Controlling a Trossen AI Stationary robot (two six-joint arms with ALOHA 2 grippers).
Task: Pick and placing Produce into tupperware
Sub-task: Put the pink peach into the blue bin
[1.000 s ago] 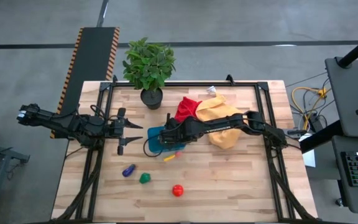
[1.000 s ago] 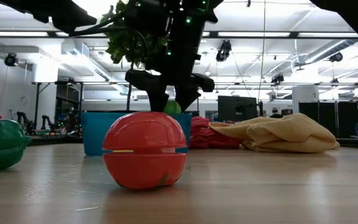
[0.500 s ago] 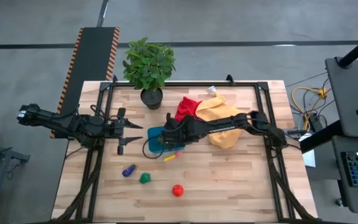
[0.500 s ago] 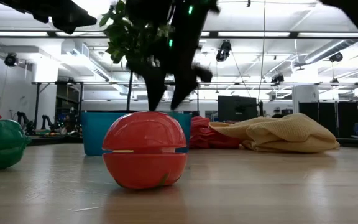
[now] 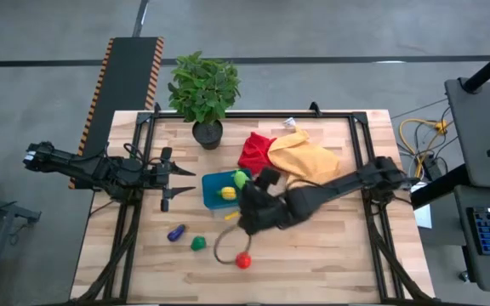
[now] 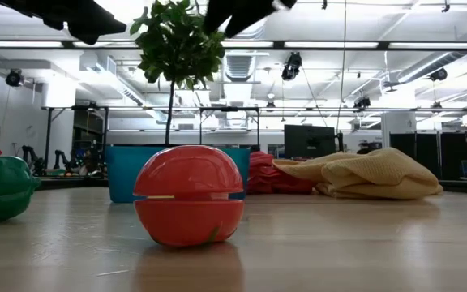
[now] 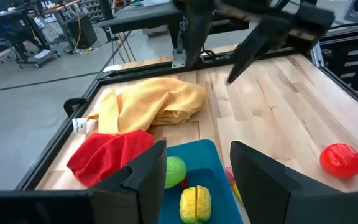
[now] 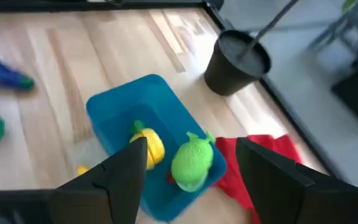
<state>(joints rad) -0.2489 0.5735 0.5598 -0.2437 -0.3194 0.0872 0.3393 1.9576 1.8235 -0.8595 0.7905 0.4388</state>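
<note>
The teal-blue tupperware (image 5: 215, 189) sits mid-table. A light green piece (image 8: 191, 163) and a yellow piece (image 8: 149, 146) lie in it. On the wood near it lie a red ball (image 5: 243, 260), a green piece (image 5: 198, 244), a purple-blue piece (image 5: 175, 232) and a small yellow piece (image 5: 230, 216). My right gripper (image 5: 247, 219) hangs open and empty above the table, on the tupperware's right side, and looks back down at it (image 8: 191, 149). My left gripper (image 5: 185, 183) waits open and empty at the table's left, pointing at the tupperware (image 7: 197, 149).
A potted plant (image 5: 204, 93) stands at the far edge. A red cloth (image 5: 253, 151) and a yellow cloth (image 5: 304, 157) lie heaped to the tupperware's far right. A cable loop (image 5: 224, 246) hangs from the right arm over the boards near the red ball.
My right gripper stood in the tupperware with the light green piece between its fingers. It has let go of it, risen well clear and swung toward the table's near edge, rolling as it went. The green piece now lies in the tupperware beside the yellow one.
</note>
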